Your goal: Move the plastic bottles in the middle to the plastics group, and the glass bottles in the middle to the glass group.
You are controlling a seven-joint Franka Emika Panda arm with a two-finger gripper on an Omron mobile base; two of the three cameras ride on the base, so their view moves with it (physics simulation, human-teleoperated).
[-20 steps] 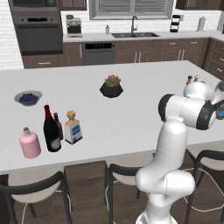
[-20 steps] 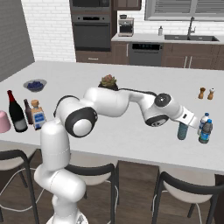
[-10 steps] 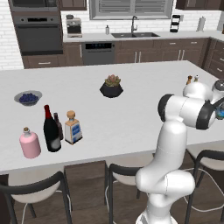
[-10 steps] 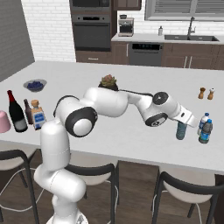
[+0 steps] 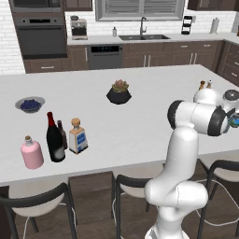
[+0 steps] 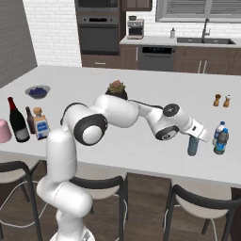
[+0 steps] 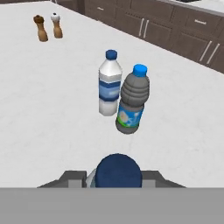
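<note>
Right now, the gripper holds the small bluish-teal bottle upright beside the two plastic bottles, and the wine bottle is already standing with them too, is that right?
Not quite: the wine bottle stands at the counter's other end, by the pink flask, as the left base view shows. The gripper does hold the small bluish-teal bottle upright beside the two plastic bottles.

Ahead of you the clear water bottle (image 7: 109,83) and dark bottle (image 7: 132,99) stand close together, blocking that line. Bare counter (image 7: 39,113) to their left; salt and pepper shakers (image 7: 48,27) side by side.
</note>
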